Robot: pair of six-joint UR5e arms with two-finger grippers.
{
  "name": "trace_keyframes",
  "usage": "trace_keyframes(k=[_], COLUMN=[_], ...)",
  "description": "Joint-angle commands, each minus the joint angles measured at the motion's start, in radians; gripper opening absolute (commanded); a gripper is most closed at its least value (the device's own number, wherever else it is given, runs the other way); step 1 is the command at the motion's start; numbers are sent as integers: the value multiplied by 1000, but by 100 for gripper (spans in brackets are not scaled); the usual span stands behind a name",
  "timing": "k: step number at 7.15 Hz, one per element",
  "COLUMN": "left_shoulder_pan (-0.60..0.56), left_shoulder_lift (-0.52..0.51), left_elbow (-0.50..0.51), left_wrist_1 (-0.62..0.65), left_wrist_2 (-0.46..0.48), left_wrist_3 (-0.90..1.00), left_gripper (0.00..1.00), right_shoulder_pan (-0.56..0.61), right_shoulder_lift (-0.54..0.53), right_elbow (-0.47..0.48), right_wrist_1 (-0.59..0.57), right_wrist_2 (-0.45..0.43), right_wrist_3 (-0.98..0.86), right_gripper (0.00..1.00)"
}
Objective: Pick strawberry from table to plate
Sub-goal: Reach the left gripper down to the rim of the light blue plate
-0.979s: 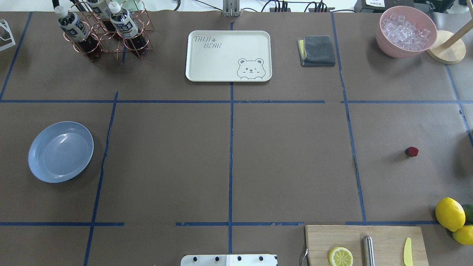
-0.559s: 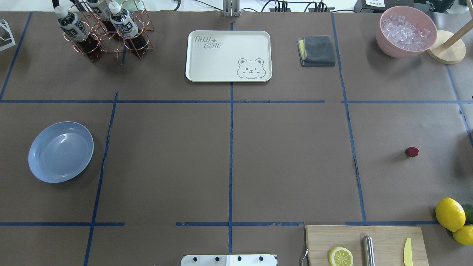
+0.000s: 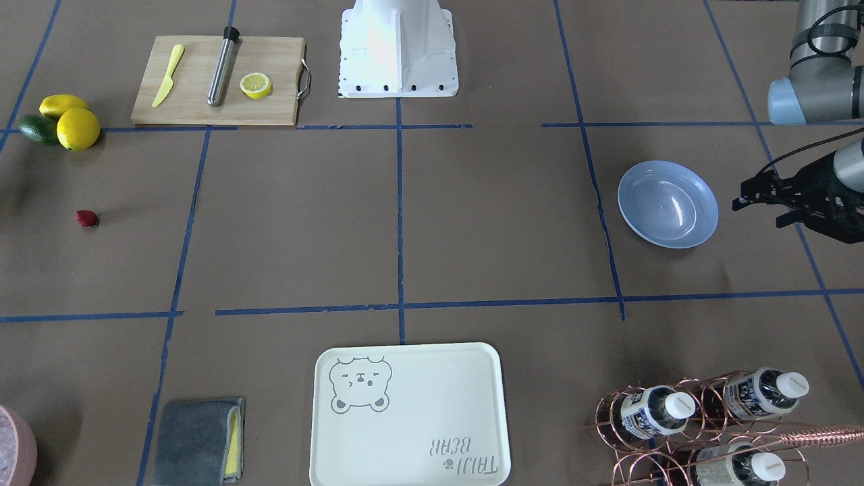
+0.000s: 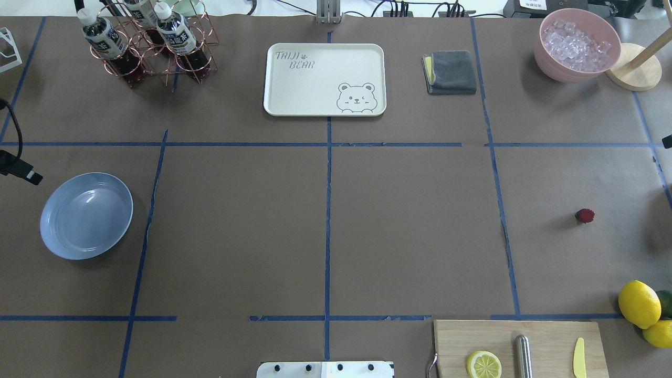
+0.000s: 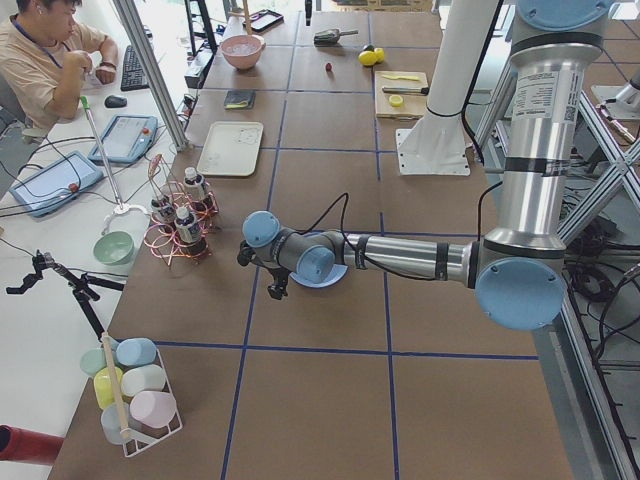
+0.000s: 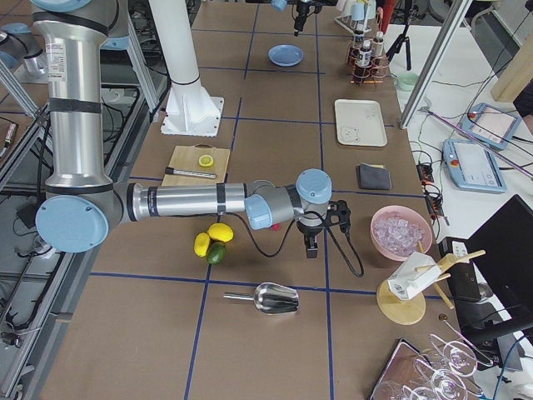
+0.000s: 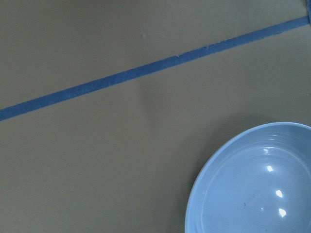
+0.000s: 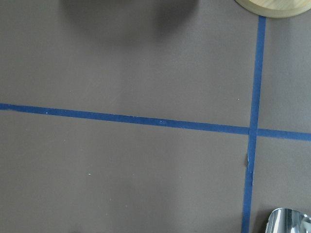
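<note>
From my station I see the tiny dark red bumpy strawberry lying by itself on the brown paper-covered table with blue tape grid lines. It is far over on the robot's right side, near but apart from the two yellow lemons and the wooden cutting board. The round glossy light blue plate sits well apart from it on the robot's left side, with nothing in it. The left gripper hangs just beside the plate's outer edge. Its wrist camera looks down on a slice of the plate's rim and a tape line, and its jaws are wide open. The right gripper points down above the table near the lemons and a pink bowl of ice cubes. I only get it properly from the side camera, but its jaws are wide open too. Nothing is touching the strawberry.
</note>
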Motion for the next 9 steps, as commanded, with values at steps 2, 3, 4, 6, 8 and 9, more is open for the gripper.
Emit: trace_keyframes(k=[2,3,4,6,8,9], left_shoulder_pan=[89,101,107,111,123,124], left_shoulder_lift=[-2,-5,-5,-8,-9,-11], left_elbow=[26,35,35,46,48,48], left_wrist_1=[-50,-56,-56,-56,-56,-56], left_wrist_2=[76,76,76,77,77,77], left_wrist_3=[-69,-69,-69,-68,-69,-68], left_gripper=[95,90,83,67,67,67], right_shoulder_pan=[-8,-8,-8,-8,-8,-8], right_shoulder_lift=[-11,-11,-11,-11,-11,-11], right_elbow=[15,13,12,12,12,12], right_wrist_1=[-1,-1,-1,-1,-1,-1], right_wrist_2=[-2,-2,-2,0,0,0], right_wrist_3=[-1,3,3,5,5,5], right_gripper=[100,100,100,100,100,100])
